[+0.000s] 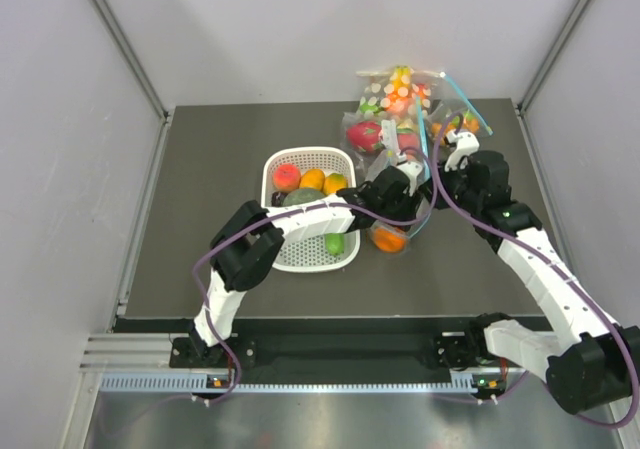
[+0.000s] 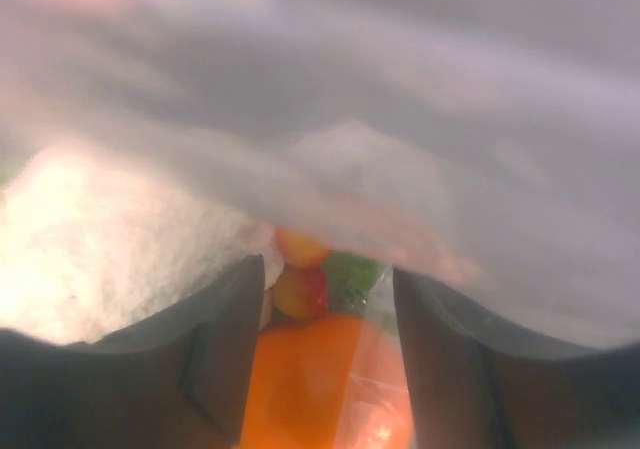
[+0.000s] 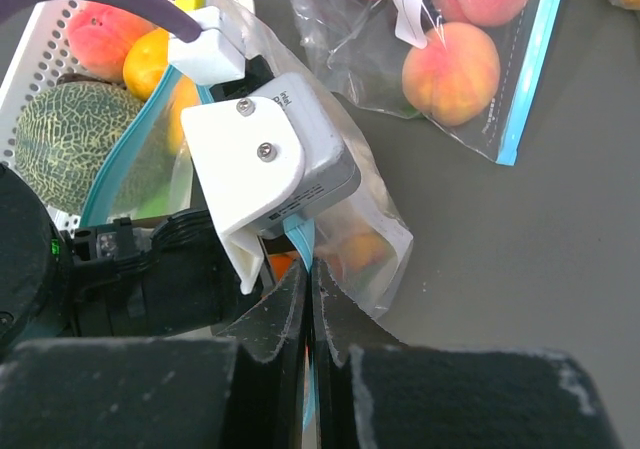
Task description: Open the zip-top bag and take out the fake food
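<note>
- My right gripper (image 3: 310, 287) has its jaws clenched on the light-blue zip strip (image 3: 301, 239) of the zip bag (image 3: 382, 214). The strip rises out of the pinch toward 12 o'clock.
- My left gripper (image 2: 328, 271) has its jaws standing apart, and I see nothing clamped between them. Cloudy plastic film fills the view above.
- The orange fruit (image 2: 310, 389) sits in that gap, toward 6 o'clock. I cannot tell whether either finger touches it.
- Just past the left fingertips, at 12 o'clock, are a small red-and-yellow piece (image 2: 300, 294) and a green piece (image 2: 352, 274).
- At 9 o'clock of the left jaws is a pale lumpy piece (image 2: 100, 239), too blurred to name.
- Seen from my right wrist, my left gripper is just beside the right jaws at 11 o'clock. The bag's clear plastic is draped around it, and another run of the zip strip curves past at 10 o'clock.
- From above, the zip bag lies on the table (image 1: 200, 229) at 3 o'clock of the white basket (image 1: 305, 152), close against its side.
- The basket holds a netted melon (image 3: 60, 144), a peach (image 3: 100, 29), an orange (image 3: 150, 61) and a green fruit (image 1: 334, 243).
- At 1 o'clock of my right jaws, apart from the zip bag, lies a bag of peaches (image 3: 480, 134).
</note>
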You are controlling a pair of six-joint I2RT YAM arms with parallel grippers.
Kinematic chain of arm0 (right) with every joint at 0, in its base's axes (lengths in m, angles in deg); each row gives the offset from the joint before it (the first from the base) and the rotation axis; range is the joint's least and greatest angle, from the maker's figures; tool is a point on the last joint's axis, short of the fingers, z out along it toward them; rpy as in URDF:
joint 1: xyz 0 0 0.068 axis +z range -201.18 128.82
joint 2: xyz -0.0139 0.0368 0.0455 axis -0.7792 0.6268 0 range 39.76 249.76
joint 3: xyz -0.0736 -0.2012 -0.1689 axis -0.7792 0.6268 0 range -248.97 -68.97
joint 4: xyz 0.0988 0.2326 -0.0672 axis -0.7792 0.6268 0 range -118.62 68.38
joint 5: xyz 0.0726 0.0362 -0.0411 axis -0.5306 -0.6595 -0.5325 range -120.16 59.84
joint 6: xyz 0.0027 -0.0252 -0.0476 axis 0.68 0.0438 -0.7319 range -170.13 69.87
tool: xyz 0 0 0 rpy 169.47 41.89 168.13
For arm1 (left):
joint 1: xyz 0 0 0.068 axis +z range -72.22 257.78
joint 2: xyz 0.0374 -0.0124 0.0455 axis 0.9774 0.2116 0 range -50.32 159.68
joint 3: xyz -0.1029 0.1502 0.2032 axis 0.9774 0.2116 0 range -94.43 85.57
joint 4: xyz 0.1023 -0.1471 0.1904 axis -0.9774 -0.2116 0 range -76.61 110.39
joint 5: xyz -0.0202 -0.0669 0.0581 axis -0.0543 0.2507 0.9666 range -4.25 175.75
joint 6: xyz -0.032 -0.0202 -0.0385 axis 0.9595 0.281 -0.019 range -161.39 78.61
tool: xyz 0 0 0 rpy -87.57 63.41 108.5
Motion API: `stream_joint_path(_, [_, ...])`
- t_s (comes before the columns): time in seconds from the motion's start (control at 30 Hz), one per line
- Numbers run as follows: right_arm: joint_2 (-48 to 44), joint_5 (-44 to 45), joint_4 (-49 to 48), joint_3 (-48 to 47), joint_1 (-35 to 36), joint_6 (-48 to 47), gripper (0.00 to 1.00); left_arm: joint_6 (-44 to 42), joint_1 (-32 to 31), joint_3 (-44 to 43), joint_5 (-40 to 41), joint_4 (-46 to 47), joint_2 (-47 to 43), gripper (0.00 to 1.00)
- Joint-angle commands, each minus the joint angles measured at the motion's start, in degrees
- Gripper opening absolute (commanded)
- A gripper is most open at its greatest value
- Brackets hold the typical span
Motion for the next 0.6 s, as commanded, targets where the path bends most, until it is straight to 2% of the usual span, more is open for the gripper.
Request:
stream_joint_path(0.0, [0.33,-2.18,-1.91,0.36,2.09,0.3,0.0,-1.27,0.18,-1.02,3.53,3.35,2.4,0.59])
stream_joint_path(0.23, [0.5,-2.1,-2.52,0.71,3.24,0.66,0.0,-2.68,-0.17,-2.33,5.81,3.09,4.42,0.54])
stream_joint_path(0.3, [0.59,-2.09,-2.52,0.62,3.41,0.92,0.0,-2.77,-0.43,-2.77,6.61,3.18,5.3,0.47])
stream_joint_path(0.4, [0.68,-2.01,-2.61,0.88,3.68,0.92,0.0,-2.42,-0.52,-3.21,7.05,3.61,5.48,0.3])
stream_joint_path(0.5, [0.33,-1.48,-2.53,1.23,3.59,0.75,0.0,-2.33,-0.52,-2.25,7.66,3.96,3.73,0.2])
stream_joint_path(0.57, [0.15,-0.43,-2.26,1.32,3.59,0.57,0.0,-2.33,-0.52,-0.33,8.63,3.97,1.97,0.18])
